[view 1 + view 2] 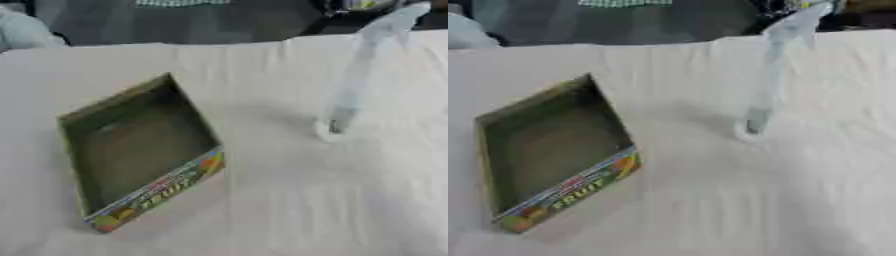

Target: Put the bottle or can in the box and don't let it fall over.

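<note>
Box sat empty on white cloth; pale blurred streak reached down at right, touching cloth. Hand state: couldn't tell.

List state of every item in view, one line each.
box: open, empty, lying on the cloth.
bottle: pale and blurred, on the cloth right of the box, outside it; pose unclear.
cloth: spread over the table, lightly wrinkled.
Robot hands: none in view.
</note>
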You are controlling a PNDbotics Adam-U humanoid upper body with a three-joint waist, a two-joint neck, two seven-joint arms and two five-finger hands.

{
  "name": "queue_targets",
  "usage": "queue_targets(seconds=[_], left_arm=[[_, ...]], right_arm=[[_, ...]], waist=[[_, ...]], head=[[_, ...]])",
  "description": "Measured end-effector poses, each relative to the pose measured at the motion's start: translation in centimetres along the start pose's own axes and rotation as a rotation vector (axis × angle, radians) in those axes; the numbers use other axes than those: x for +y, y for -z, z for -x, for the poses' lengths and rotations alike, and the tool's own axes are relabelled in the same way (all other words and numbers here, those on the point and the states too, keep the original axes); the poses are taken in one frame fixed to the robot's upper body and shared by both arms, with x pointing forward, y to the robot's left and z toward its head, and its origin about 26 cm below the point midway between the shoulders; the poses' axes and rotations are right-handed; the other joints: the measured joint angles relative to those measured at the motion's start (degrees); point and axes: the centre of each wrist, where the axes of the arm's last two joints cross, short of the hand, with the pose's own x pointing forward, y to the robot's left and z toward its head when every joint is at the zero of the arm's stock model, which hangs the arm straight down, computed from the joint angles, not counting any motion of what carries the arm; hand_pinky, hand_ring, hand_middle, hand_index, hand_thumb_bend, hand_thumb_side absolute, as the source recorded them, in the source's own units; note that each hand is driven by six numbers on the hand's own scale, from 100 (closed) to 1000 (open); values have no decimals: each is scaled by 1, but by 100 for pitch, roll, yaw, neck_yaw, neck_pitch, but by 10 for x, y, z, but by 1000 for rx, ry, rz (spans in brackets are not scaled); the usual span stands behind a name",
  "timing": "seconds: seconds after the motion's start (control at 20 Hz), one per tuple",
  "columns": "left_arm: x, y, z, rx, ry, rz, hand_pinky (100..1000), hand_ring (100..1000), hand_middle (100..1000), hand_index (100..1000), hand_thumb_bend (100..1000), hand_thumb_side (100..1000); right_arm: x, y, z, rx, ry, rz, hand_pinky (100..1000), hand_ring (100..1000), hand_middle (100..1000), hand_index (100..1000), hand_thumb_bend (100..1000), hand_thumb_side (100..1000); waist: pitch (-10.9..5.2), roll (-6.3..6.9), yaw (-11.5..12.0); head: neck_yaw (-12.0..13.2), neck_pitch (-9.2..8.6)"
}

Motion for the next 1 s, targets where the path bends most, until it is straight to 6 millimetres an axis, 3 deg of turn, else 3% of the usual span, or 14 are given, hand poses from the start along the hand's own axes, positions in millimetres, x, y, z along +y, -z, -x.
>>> queue_targets(seconds=[0.65, 0.75, 0.85, 1.0], left_arm=[[0, 0, 0, -2, -1, 1, 1000, 1000, 1000, 778, 796, 649], [0, 0, 0, -2, -1, 1, 1000, 1000, 1000, 778, 795, 649], [0, 0, 0, -2, -1, 1, 1000, 1000, 1000, 778, 795, 650], [0, 0, 0, -3, -1, 2, 1000, 1000, 1000, 778, 796, 649]], right_arm=[[0, 1, -1, 0, -4, -2, 710, 918, 1000, 1000, 100, 757], [0, 1, -1, 14, 4, 0, 688, 868, 1000, 1000, 100, 778], [1, 1, 0, 44, 24, -6, 631, 794, 1000, 1000, 132, 863], [5, 0, 6, 120, 81, -29, 520, 647, 877, 1000, 252, 956]], waist=[[0, 1, -2], [0, 1, -2], [-1, 1, -2], [-2, 4, 10]], head=[[-5, -2], [-10, -4], [-17, -5], [-41, -8]])
